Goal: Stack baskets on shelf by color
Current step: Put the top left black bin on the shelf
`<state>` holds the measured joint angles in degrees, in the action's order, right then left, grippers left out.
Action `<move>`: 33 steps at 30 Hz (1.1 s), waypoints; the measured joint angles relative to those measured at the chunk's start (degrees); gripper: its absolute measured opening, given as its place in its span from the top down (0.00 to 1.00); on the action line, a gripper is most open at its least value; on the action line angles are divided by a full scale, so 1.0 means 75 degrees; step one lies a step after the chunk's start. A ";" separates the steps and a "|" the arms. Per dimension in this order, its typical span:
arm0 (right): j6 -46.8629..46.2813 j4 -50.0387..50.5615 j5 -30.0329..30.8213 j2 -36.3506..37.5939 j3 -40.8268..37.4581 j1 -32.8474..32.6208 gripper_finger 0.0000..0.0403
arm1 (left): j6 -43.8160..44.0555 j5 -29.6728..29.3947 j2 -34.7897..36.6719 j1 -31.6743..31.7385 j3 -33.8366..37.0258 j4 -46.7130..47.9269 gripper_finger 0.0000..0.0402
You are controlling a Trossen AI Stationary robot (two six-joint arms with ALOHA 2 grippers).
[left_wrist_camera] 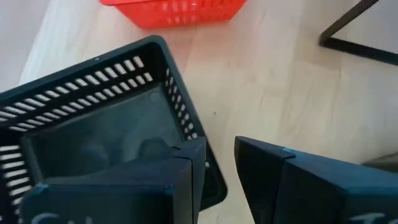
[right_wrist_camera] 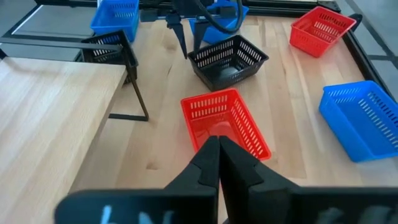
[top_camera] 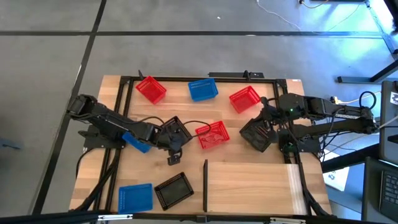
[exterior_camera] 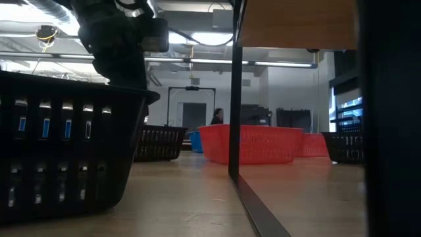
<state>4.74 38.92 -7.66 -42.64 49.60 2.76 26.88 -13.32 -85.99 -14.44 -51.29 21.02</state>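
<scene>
Several red, blue and black baskets lie on the table. My left gripper is open over a black basket at mid-table. One finger is inside the basket and the other outside its side wall. A blue basket lies under the left arm. A red basket rests flat on its base between the two arms. My right gripper is shut and points at that red basket, with another black basket below it. The pale shelf fills the near right. My left gripper straddles the black basket's side wall near a corner, coming from above with one finger inside and the other outside. The basket sits on the table. Whether a finger touches the wall, I cannot tell.
Two red baskets and a blue one lie along the far edge. A blue basket and a black one sit near the front, left of the shelf's black bar. Black frame rails border the table.
</scene>
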 joint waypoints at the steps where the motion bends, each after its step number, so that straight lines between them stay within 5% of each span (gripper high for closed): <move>1: 0.0022 0.0000 0.0000 0.0001 0.0000 0.0000 0.99 | 0.0005 -0.0074 0.0002 -0.0001 0.0000 -0.0024 0.81; 33: 0.0034 0.0003 0.0009 -0.0002 0.0000 0.0003 0.99 | 0.0438 -0.0899 -0.0494 0.0000 -0.0003 -0.0291 0.81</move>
<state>4.99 38.94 -7.60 -42.65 49.60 2.79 30.17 -20.07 -89.69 -14.44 -51.31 18.83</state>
